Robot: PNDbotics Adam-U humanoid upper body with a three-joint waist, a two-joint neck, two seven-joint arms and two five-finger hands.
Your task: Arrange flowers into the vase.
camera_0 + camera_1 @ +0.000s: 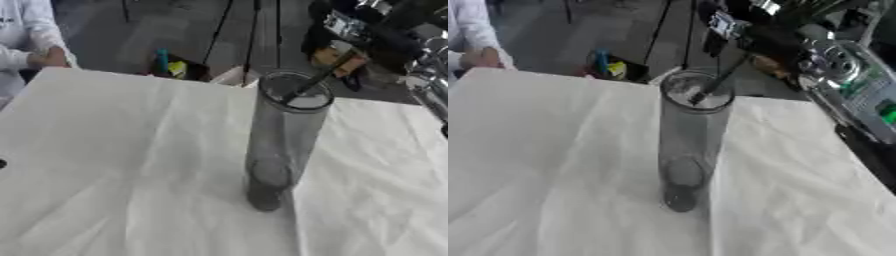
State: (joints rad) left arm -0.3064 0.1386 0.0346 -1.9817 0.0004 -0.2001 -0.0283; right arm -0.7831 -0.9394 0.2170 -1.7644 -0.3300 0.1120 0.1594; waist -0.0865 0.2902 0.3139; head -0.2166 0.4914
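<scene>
Tall grey vase [282,140] upright mid-surface [122,165] on white cloth. Right hand [767,35] above its rim, fingers pinching a thin dark stem [717,82] dipping into the mouth. Colourful clutter [173,66] beyond far edge.

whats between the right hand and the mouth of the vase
A thin dark stem spans that gap: it runs down from the right hand and its lower tip sits at the rim of the vase. The right eye view shows it best.
</scene>
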